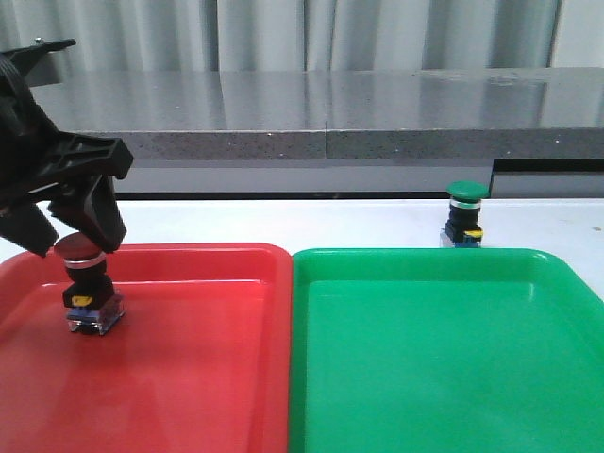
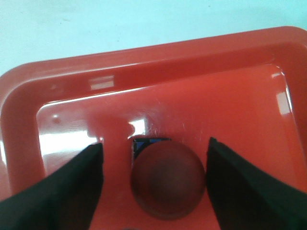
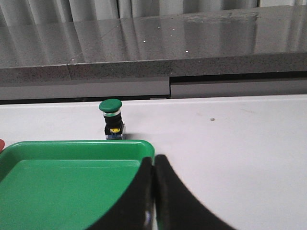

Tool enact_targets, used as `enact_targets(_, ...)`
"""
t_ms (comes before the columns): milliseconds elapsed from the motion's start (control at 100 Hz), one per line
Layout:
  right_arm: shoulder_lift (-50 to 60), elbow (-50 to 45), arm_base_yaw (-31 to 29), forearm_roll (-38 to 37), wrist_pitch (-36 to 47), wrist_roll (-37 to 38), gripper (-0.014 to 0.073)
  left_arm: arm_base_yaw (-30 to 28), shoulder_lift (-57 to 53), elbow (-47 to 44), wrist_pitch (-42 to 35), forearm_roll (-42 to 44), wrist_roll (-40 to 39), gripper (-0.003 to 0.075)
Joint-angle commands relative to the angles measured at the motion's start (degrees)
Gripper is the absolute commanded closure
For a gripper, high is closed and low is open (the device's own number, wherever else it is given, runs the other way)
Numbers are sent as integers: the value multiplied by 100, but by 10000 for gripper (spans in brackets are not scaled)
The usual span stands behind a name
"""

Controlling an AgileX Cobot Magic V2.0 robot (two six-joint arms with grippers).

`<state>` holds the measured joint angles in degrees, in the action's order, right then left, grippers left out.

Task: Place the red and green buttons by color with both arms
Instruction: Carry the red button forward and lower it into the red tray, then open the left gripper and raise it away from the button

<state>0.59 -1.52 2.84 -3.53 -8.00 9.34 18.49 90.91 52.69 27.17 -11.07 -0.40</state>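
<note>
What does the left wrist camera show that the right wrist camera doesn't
Only the left wrist view shows the red button standing in the red tray, between the open left gripper's fingers, gaps on both sides. Only the right wrist view shows the green button upright on the table just beyond the green tray, the right gripper shut, and the grey counter. Both show the white table.

One button [image 1: 91,294] in left tray [image 1: 189,396] (other button [image 1: 464,215] behind right tray [image 1: 444,377]).
</note>
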Motion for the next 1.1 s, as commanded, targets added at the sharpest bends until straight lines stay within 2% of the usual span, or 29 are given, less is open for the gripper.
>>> enact_targets(0, 92, 79, -21, -5, 496, -10, 661, 55, -179, 126, -285, -97, -70, 191)
enact_targets(410, 92, 79, -21, -5, 496, -10, 661, -39, -746, 126, -555, -4, -70, 185)
enact_targets(810, 92, 79, -21, -5, 496, -10, 661, -1046, -2480, 7, -886, 404, -70, 185)
enact_targets(1090, 92, 79, -21, -5, 496, -10, 661, -1114, -3682, -704, -1162, 582, -70, 192)
